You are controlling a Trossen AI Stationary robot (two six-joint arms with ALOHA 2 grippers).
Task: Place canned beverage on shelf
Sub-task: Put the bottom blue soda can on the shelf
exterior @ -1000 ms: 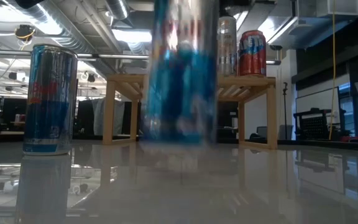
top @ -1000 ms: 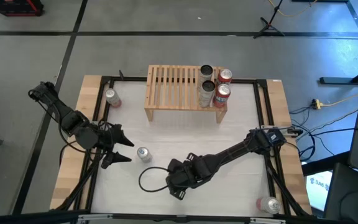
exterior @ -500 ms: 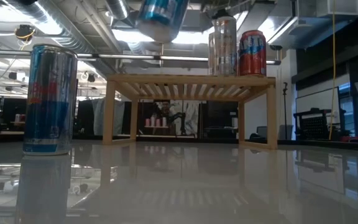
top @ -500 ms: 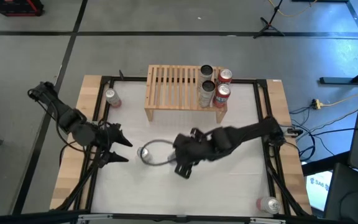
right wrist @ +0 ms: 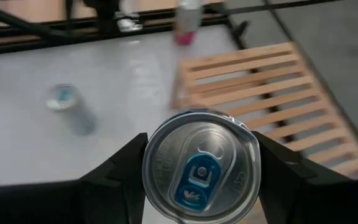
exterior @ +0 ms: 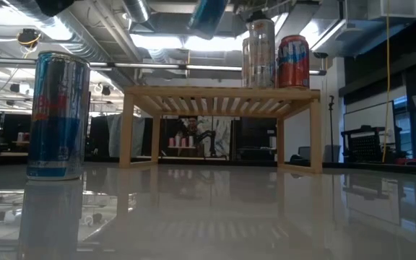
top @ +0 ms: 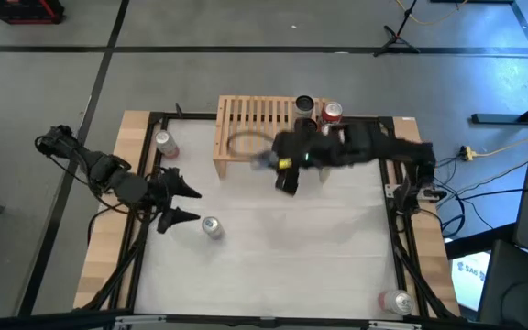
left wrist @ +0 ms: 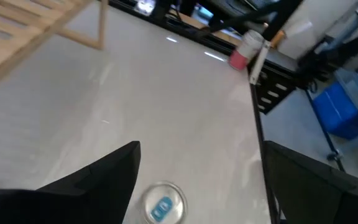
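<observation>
Over the shelf (top: 257, 128), my right claw (right wrist: 199, 186) pinches a blue can (right wrist: 200, 165); left claw (top: 183, 203) spread near the desk's (top: 291, 257) left edge; labels partly readable.

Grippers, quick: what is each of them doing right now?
Left gripper: open, holding nothing.
Right gripper: closed on a blue-tabbed can, up by the shelf.

Shelf (top: 255, 133) at table's (top: 337, 266) rear, cans (top: 317, 115) on its right end; lone can (top: 212, 227) front-left
</observation>
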